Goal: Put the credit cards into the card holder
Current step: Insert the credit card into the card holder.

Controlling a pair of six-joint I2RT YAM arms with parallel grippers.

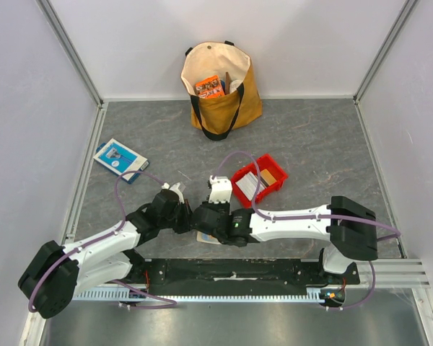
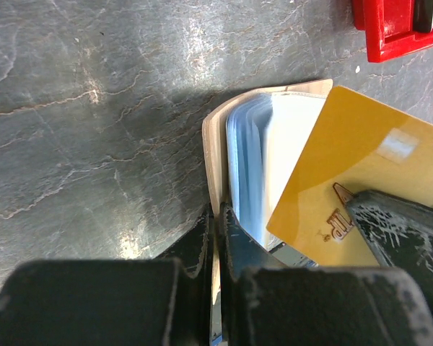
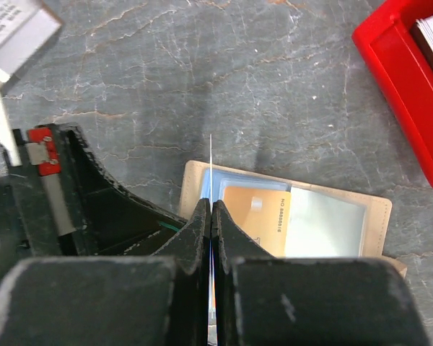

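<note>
Both arms reach to the middle of the table (image 1: 310,137), low, their wrists nearly meeting. The left gripper (image 2: 218,213) is closed and pinches the beige cover of the holder (image 3: 375,216), lifting this edge. The right gripper (image 3: 211,205) is also closed, on a yellow card (image 2: 346,158) held upright just above the open holder. The table is grey stone-like, with white walls around. A red tray (image 3: 397,86) stands near on the right, a bag (image 1: 224,108) at the back, a box (image 1: 120,160) on the left.
</note>
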